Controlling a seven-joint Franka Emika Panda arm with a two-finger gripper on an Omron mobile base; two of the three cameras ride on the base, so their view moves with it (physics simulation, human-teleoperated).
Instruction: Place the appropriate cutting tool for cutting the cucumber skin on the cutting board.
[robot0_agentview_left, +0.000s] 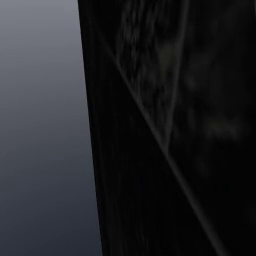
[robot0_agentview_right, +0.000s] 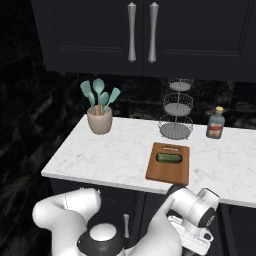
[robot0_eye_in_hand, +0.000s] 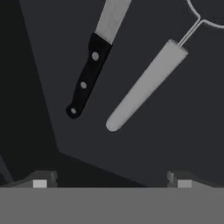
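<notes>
In the hand view a peeler with a long grey handle (robot0_eye_in_hand: 144, 85) and a wire loop head lies on a dark surface, slanting up to the right. To its left lies a knife with a black riveted handle (robot0_eye_in_hand: 86, 78) and a pale blade. My gripper (robot0_eye_in_hand: 111, 181) hangs above both, open, with nothing between its fingers. In the right base view a wooden cutting board (robot0_agentview_right: 168, 170) rests on the white marble counter (robot0_agentview_right: 100, 155) with a green cucumber (robot0_agentview_right: 169, 158) on its far end. My hand sits below the counter's front edge.
A beige crock of teal utensils (robot0_agentview_right: 99, 112) stands at the counter's back left. A tiered wire basket (robot0_agentview_right: 176, 110) and a small bottle (robot0_agentview_right: 216, 123) stand behind the board. Dark cabinets hang above. A dark panel (robot0_agentview_left: 175, 130) is close in the left base view.
</notes>
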